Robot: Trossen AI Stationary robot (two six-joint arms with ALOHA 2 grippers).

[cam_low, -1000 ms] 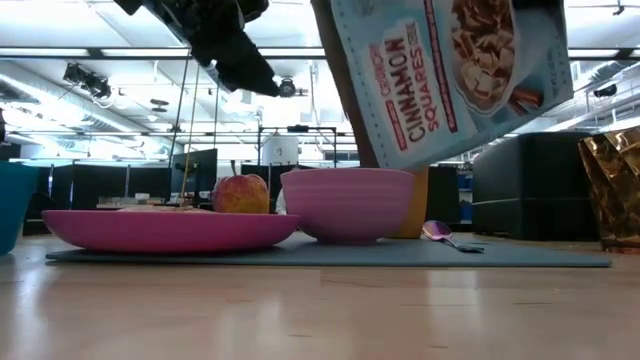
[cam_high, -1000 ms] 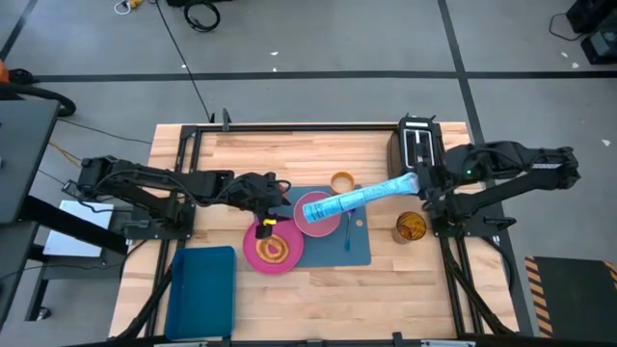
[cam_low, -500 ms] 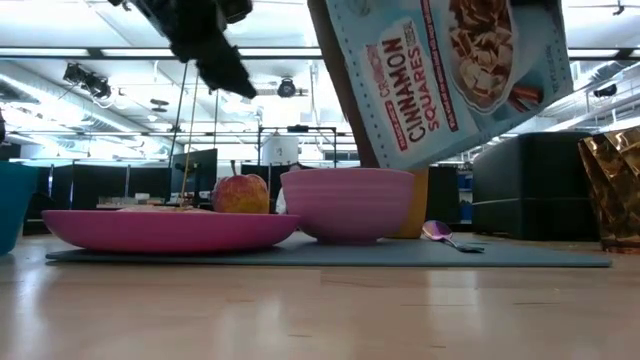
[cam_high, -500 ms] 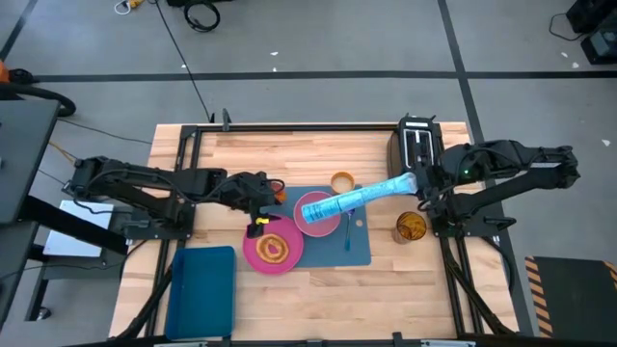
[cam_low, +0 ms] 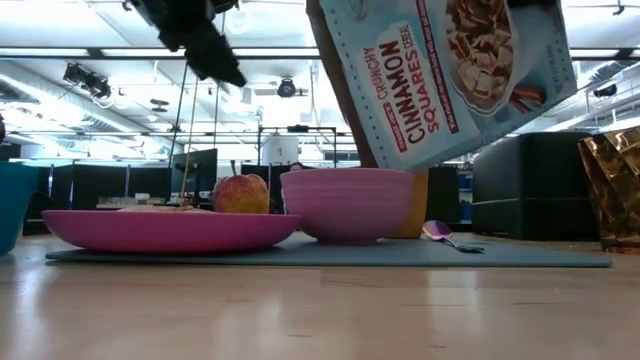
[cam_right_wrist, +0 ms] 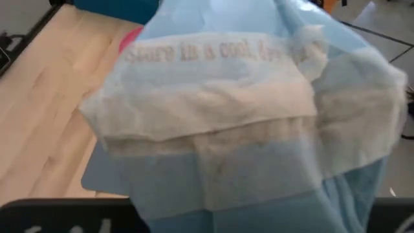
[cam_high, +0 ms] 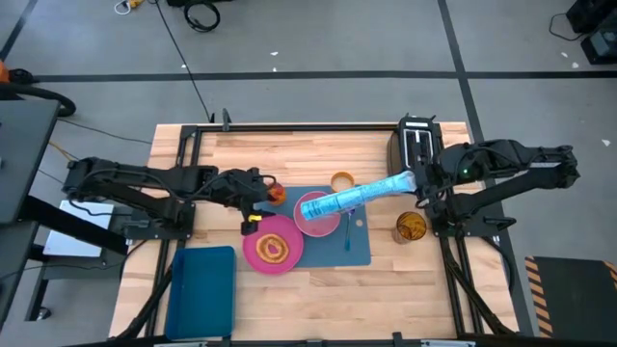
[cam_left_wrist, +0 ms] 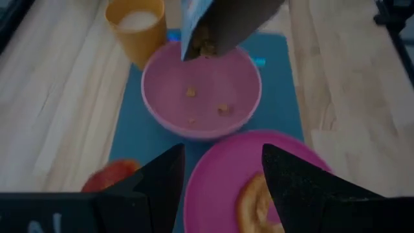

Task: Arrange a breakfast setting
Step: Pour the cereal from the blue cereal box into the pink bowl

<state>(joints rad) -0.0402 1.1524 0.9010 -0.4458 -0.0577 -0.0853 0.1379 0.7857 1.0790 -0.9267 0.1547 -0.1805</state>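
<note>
My right gripper is shut on the blue cereal box. The box slants down over the pink bowl, with its open end above it. Several cereal pieces lie in the bowl. The bowl, the orange cup and the blue-purple spoon rest on the blue placemat. The bagel lies on the pink plate. The red apple sits at the mat's far left corner. My left gripper is open and empty beside the apple. My right gripper holds the cereal box by its raised end, coming level from the table's right side. The box fills the right wrist view and hides the fingers. The box is lifted clear and tilted, its open end down over the bowl.
The black toaster stands at the back right, behind my right gripper. An amber glass cup sits right of the mat. A dark-blue tray lies at the near left. Bare wood lies along the near edge.
My left gripper has drawn back from over the plate toward the table's left edge and a little toward the far edge, staying open. The cereal box has stayed tilted over the bowl.
</note>
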